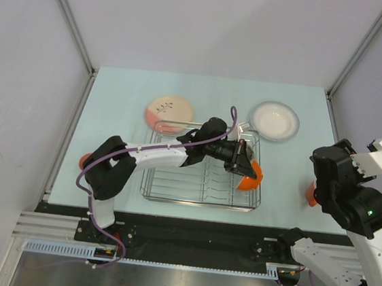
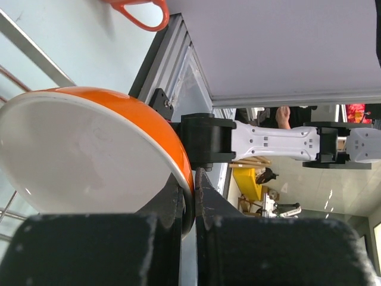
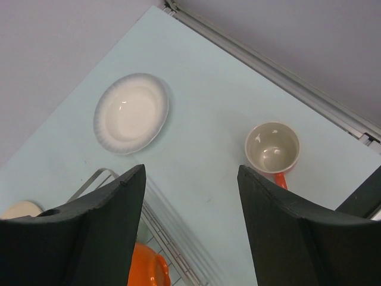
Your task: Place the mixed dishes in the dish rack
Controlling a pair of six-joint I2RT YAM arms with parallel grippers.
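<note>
My left gripper (image 1: 245, 164) reaches across the dish rack (image 1: 198, 202) and is shut on the rim of the orange-outside white bowl (image 1: 251, 179), held tilted on edge at the rack's right end. In the left wrist view the fingers (image 2: 205, 196) pinch the bowl's (image 2: 89, 155) rim. The cream plate (image 1: 169, 113) lies behind the rack. The white grey-rimmed shallow bowl (image 1: 274, 119) lies at the back right. The orange mug (image 3: 272, 149) stands upright right of the rack. My right gripper (image 3: 190, 196) is open and empty above the table's right edge, beside the mug. The green glass bowl shows partly in the rack, behind my left gripper.
A small orange-pink object (image 1: 83, 162) shows at the left table edge, mostly hidden by the left arm. The right arm (image 1: 349, 194) stands over the right table edge. The rack's corner wires (image 3: 158, 223) show at the lower left of the right wrist view. Grey walls enclose the table.
</note>
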